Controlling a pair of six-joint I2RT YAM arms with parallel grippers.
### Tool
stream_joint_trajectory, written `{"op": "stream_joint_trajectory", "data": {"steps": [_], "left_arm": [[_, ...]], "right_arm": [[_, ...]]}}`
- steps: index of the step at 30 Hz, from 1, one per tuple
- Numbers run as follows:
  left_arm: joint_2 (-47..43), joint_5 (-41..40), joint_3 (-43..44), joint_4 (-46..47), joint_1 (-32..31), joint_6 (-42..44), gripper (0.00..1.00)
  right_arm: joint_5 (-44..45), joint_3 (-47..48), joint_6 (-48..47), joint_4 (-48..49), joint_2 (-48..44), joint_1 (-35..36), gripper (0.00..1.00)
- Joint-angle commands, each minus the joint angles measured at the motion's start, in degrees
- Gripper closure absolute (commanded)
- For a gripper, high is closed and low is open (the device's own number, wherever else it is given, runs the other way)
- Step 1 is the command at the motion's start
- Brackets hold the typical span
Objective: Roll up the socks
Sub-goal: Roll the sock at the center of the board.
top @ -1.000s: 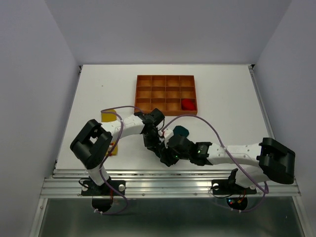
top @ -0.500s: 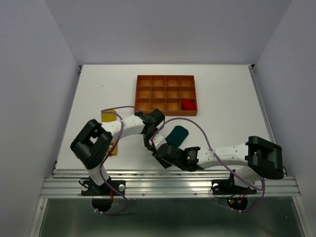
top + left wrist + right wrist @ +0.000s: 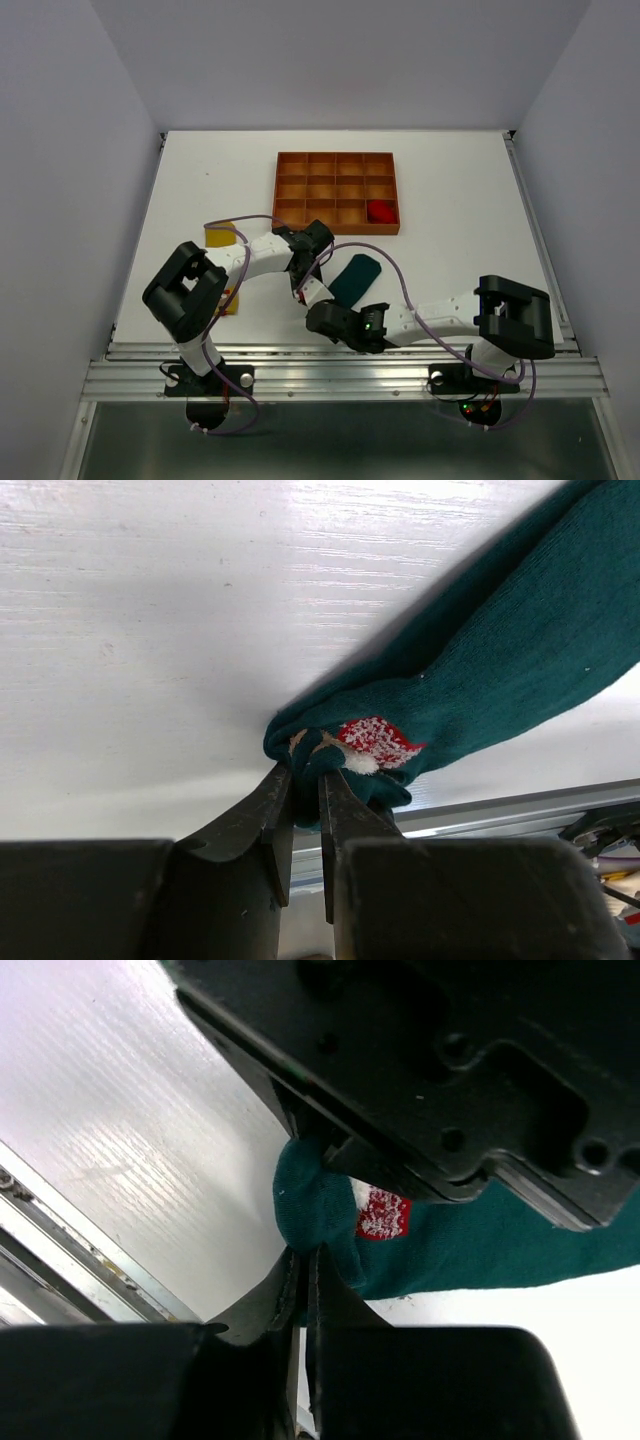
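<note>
The dark teal-green sock (image 3: pixel 356 275) lies stretched out on the white table, its near end bunched where both grippers meet. My left gripper (image 3: pixel 304 291) is shut on that bunched end, as the left wrist view (image 3: pixel 306 770) shows, beside the sock's red-and-white patch (image 3: pixel 375 742). My right gripper (image 3: pixel 319 316) is shut on the same end's edge (image 3: pixel 303 1257), right under the left gripper's black body (image 3: pixel 450 1070). The red sock (image 3: pixel 380 211) sits in a right-hand compartment of the tray. The yellow sock (image 3: pixel 220 236) lies at the left, partly behind the left arm.
The orange-brown compartmented tray (image 3: pixel 290 190) stands at the back middle. The yellow sock's other end, with a red patch (image 3: pixel 230 301), lies by the left arm's elbow. The table's metal front rail (image 3: pixel 340 360) runs just below the right gripper. Purple cables loop over both arms.
My right gripper has turned and come down a little, still at the sock's end. The teal sock was already stretched out; the right arm now hides less of it. The left arm has barely moved.
</note>
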Motion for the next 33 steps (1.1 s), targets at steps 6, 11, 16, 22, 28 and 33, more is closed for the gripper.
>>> {"op": "stream_joint_trajectory", "data": {"steps": [6, 11, 16, 22, 28, 33], "left_arm": [[-3.8, -1.1, -0.2, -1.3, -0.2, -2.0, 0.71], [-8.9, -3.2, -2.3, 1.4, 0.3, -3.0, 0.61], [-15.0, -4.6, -5.6, 4.2, 2.3, -3.7, 0.50], [-18.7, -3.5, -9.4, 7.4, 4.0, -2.9, 0.50], [-19.7, -1.9, -11.5, 11.1, 4.2, -0.7, 0.50], [-19.2, 0.4, -13.1, 15.0, 4.2, 1.1, 0.50]], "right_arm": [[-7.1, -1.3, 9.2, 1.7, -2.8, -2.3, 0.99], [-19.5, -4.1, 12.0, 3.5, -6.0, -8.3, 0.99], [-28.2, -6.5, 13.8, 6.8, -6.9, -13.3, 0.99], [-38.9, -8.3, 17.4, 11.2, -5.7, -18.7, 0.99], [-49.8, -10.7, 23.2, 16.1, -5.1, -26.5, 0.99], [-53.8, -12.6, 25.8, 17.7, -3.8, -30.3, 0.99]]}}
